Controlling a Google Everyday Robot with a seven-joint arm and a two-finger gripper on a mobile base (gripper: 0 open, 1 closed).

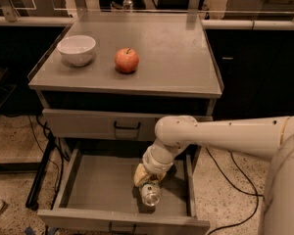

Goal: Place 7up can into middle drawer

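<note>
The middle drawer [95,182] is pulled open below the cabinet's closed upper drawer front. The 7up can [150,195], a small silver can, lies on its side in the drawer's right front part, its round end toward the camera. My gripper [146,179] reaches down into the drawer from the white arm on the right, right at the can's far end. Its pale fingers partly cover the can, and their hold on it is hidden.
A white bowl [76,49] and a red apple [126,59] sit on the cabinet top [171,53]. The closed upper drawer [88,124] has a black handle. Cables run on the floor on both sides. The drawer's front rim [122,223] is near the bottom edge.
</note>
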